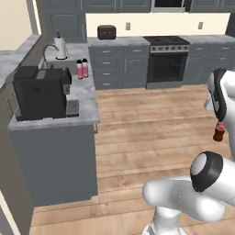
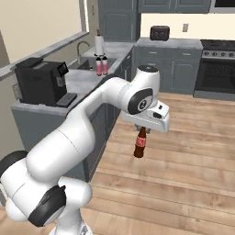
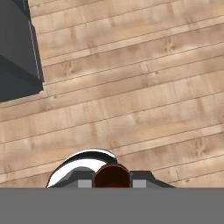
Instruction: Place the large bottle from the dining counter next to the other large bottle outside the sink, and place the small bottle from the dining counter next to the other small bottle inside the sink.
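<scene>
My gripper point(image 2: 142, 130) is shut on the neck of the small bottle point(image 2: 140, 146), dark brown with a red label. The small bottle hangs upright over the wooden floor, well right of the counter. It shows at the right edge of the left base view point(image 1: 219, 132) under the gripper point(image 1: 219, 121), and its top point(image 3: 112, 176) sits between the fingertips in the hand view. Two large pink bottles point(image 1: 82, 68) point(image 2: 102, 65) stand side by side on the grey counter, beside the sink point(image 2: 85, 64) with its curved faucet point(image 1: 47, 49). The other small bottle and the dining counter are out of view.
A black coffee machine point(image 1: 39, 92) point(image 2: 40, 81) stands on the near end of the grey counter point(image 1: 85, 98). A white paper towel roll point(image 1: 60, 47) is behind the sink. A toaster point(image 1: 106, 31) and an oven point(image 1: 167, 59) line the back wall. Open wooden floor point(image 1: 151, 119) lies between them.
</scene>
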Motion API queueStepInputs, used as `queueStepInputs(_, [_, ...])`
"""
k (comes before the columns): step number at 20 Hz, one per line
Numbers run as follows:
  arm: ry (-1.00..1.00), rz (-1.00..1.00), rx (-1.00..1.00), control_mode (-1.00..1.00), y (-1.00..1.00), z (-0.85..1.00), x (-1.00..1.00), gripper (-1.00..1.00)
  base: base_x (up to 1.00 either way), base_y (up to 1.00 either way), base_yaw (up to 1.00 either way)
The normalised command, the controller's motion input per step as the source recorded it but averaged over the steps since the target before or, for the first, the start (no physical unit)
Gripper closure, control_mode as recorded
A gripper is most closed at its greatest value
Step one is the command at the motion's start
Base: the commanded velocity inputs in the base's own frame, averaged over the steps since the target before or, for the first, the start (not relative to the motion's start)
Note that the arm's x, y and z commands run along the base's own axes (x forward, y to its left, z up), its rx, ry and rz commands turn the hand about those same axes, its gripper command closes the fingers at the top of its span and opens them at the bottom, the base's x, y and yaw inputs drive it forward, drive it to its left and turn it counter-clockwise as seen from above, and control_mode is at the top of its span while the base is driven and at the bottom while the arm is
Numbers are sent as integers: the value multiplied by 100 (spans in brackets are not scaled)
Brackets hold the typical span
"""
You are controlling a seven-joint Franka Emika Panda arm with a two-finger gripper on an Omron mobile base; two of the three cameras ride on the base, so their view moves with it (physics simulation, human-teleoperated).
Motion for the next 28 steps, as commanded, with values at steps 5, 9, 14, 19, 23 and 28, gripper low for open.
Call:
queueStepInputs(5, [0, 0, 0, 100, 0, 0, 0, 100, 0, 0, 25])
queueStepInputs(9, [0, 0, 0, 100, 0, 0, 0, 100, 0, 0, 25])
queueStepInputs(14, [0, 0, 0, 100, 0, 0, 0, 100, 0, 0, 25])
queueStepInputs(19, [0, 0, 0, 100, 0, 0, 0, 100, 0, 0, 25])
queueStepInputs(23, [0, 0, 0, 100, 0, 0, 0, 100, 0, 0, 25])
queueStepInputs(28, [0, 0, 0, 100, 0, 0, 0, 100, 0, 0, 25])
